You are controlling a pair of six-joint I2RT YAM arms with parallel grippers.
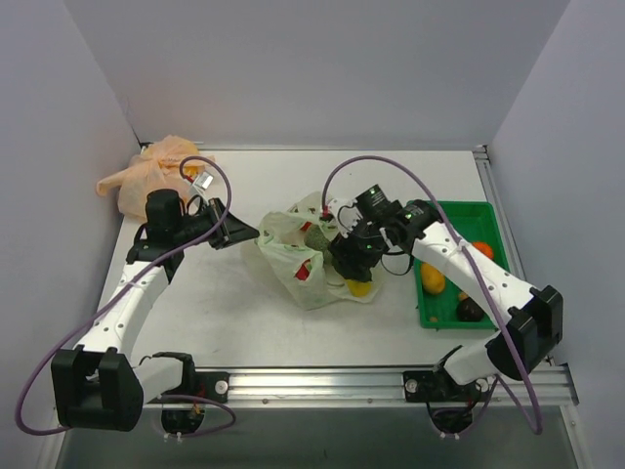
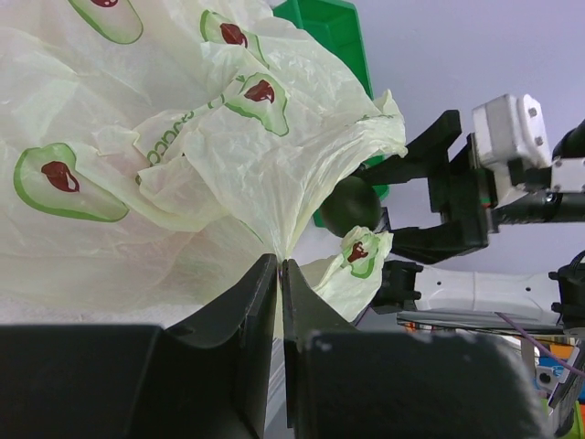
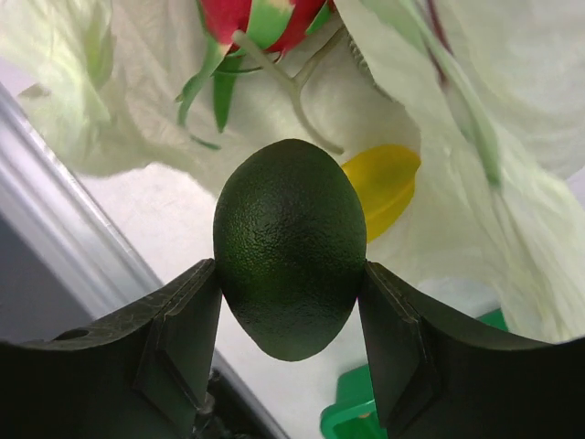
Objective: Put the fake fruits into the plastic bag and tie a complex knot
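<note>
The pale green plastic bag (image 1: 293,252) printed with avocados lies at the table's middle. My left gripper (image 2: 280,267) is shut on a pinch of its rim (image 2: 283,210) and holds the mouth up. My right gripper (image 3: 291,293) is shut on the dark green avocado (image 3: 287,245), at the bag's mouth (image 1: 344,256); the avocado also shows in the left wrist view (image 2: 352,205). Inside the bag lie the pink dragon fruit (image 3: 260,20) and the yellow starfruit (image 3: 384,183). More fruits, oranges (image 1: 432,278) and a dark purple piece (image 1: 471,309), sit in the green tray.
The green tray (image 1: 493,220) stands at the right. A peach-orange plastic bag (image 1: 146,178) lies at the back left corner. A metal rail (image 1: 322,379) runs along the table's near edge. Grey walls close in the table on three sides.
</note>
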